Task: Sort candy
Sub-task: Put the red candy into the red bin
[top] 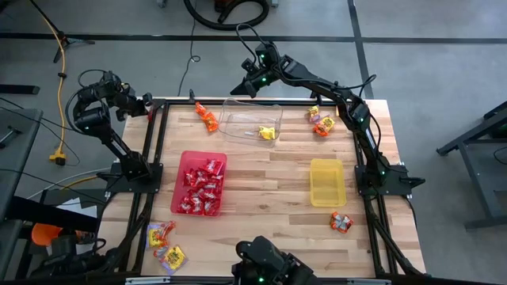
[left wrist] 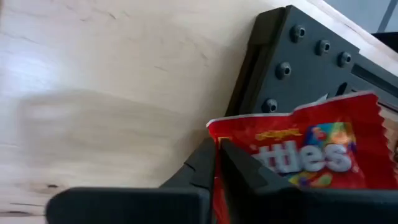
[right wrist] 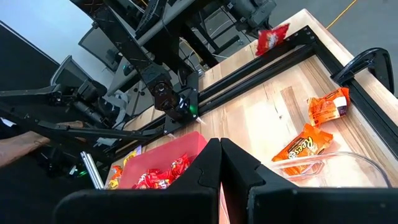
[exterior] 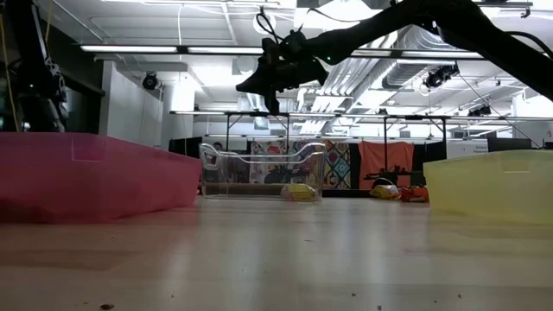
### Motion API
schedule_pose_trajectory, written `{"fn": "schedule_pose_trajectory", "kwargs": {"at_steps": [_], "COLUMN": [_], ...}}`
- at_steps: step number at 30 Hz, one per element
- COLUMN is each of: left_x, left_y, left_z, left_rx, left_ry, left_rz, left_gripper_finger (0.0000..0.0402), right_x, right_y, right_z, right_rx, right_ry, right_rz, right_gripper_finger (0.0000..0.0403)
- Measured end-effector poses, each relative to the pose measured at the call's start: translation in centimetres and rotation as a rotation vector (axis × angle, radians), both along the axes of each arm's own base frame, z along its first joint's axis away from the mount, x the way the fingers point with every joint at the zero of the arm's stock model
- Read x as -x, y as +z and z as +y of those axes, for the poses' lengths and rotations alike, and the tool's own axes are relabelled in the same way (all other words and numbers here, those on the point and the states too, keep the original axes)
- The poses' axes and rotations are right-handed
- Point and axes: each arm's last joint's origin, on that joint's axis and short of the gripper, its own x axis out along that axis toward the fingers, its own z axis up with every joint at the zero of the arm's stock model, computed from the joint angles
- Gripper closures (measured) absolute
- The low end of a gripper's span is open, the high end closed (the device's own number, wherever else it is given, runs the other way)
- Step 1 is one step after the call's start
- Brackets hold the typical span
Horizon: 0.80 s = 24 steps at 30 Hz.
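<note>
In left hand (left wrist: 217, 155): crinkly red packet (left wrist: 311, 149)

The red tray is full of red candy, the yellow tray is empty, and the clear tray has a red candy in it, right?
Not quite. The high view shows the candy in the clear tray is a yellow packet, not red. The rest holds: the red tray is full of red candy, and the yellow tray is empty.
</note>
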Motion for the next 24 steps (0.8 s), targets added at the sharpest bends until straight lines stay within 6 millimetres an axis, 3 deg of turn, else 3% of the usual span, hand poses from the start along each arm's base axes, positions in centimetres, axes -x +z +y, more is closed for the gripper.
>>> {"fn": "schedule_pose_trajectory", "kwargs": {"at_steps": [10,19,24], "left_x": [0.1,1.4,0.8], "left_y": [0.2,4.2,4.5], "left_z": [0.0,-0.1,-0.4], "left_rx": [-0.001,-0.154,-0.155], "left_ry": [0.026,0.064,0.055], "left_rz": [-0.004,0.015,-0.042], "left_gripper_finger": [0.0401,0.0401,0.0401], "right_x": [0.0,0.2,0.2], "right_y": [0.0,-0.3,-0.3], "right_z": [0.0,0.1,0.1], "right_rx": [-0.005,-0.02,-0.013], "right_ry": [-0.001,0.002,0.005], "right_rz": [0.004,0.033,0.031], "right_gripper_finger": [0.0403,0.0403,0.0403]}}
